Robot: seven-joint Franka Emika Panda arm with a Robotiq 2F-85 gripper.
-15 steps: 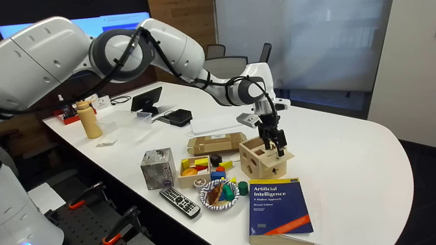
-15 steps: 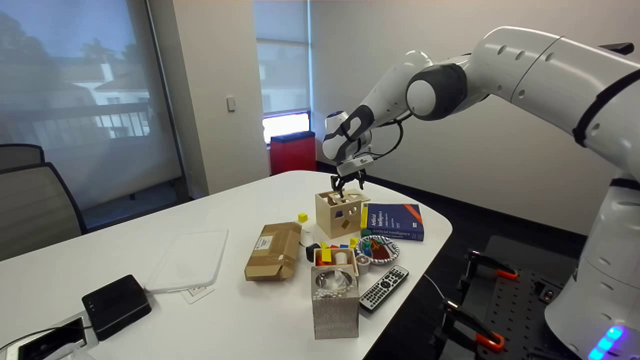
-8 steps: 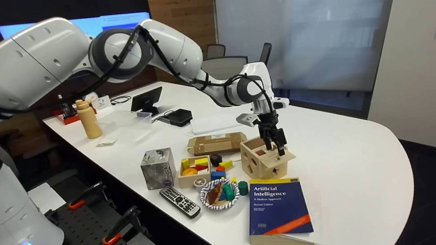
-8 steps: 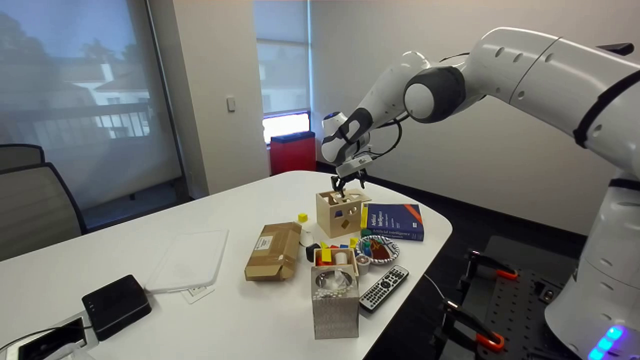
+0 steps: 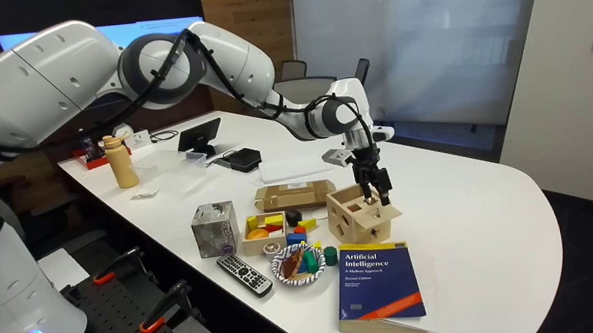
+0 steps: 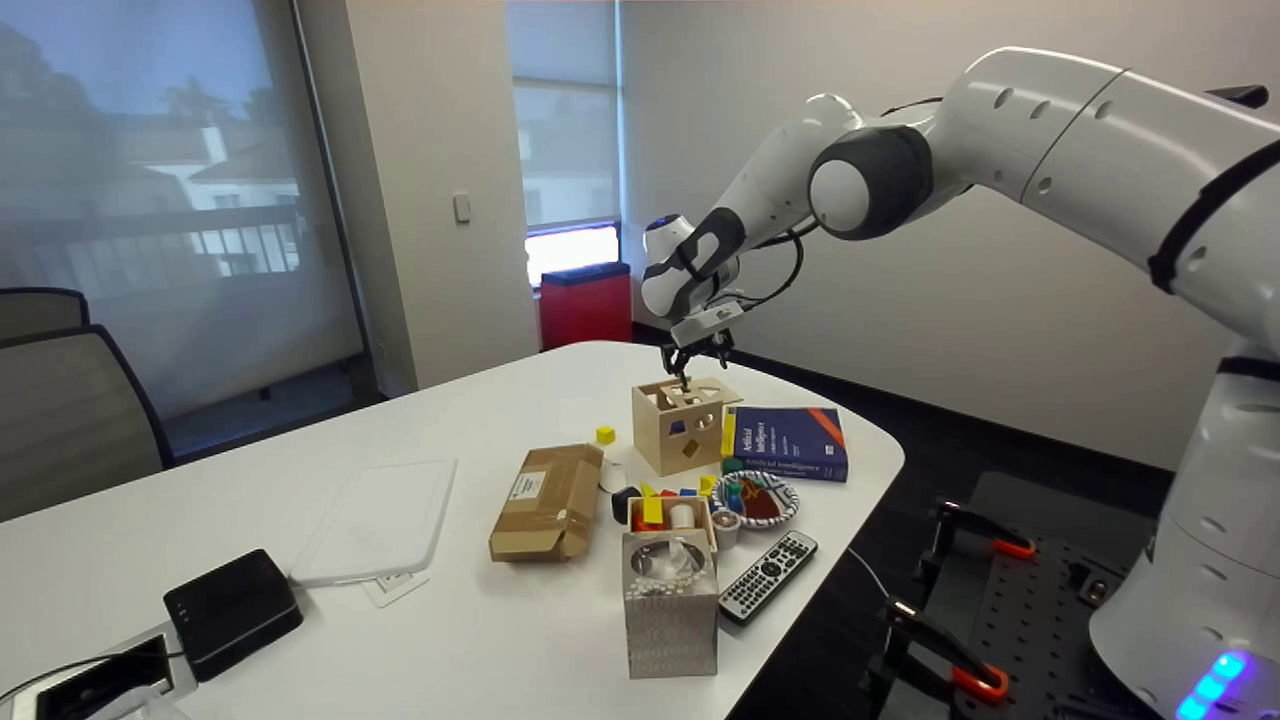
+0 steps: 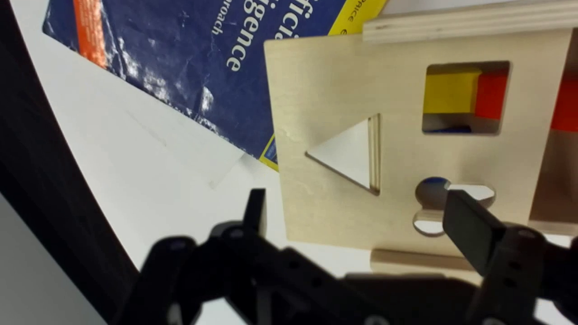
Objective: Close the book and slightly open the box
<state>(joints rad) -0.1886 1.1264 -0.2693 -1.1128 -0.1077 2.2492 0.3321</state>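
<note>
The book (image 5: 375, 281) lies flat and shut, dark blue cover up, on the table in both exterior views (image 6: 785, 435). Its cover also shows in the wrist view (image 7: 180, 58). The wooden box (image 5: 342, 226) stands upright beside it, also in an exterior view (image 6: 655, 440). Its lid (image 7: 325, 85) is slid partly off and juts past the box wall; a gap at the opposite end shows red inside. My gripper (image 5: 377, 200) is open and empty just over the lid; the wrist view shows its fingers (image 7: 354, 205) wide apart. Whether a fingertip touches the lid, I cannot tell.
A flat cardboard carton (image 5: 295, 196) lies behind the box. A block tray (image 5: 266, 243), tissue box (image 5: 215, 230), patterned bowl (image 5: 298, 265), remote (image 5: 245, 274) and green cylinder (image 5: 330, 255) stand nearby. A yellow cube (image 6: 605, 435) sits by the box.
My gripper has risen slightly above the lid. The box and lid shifted very slightly earlier, then stayed in place. The book has not moved.
</note>
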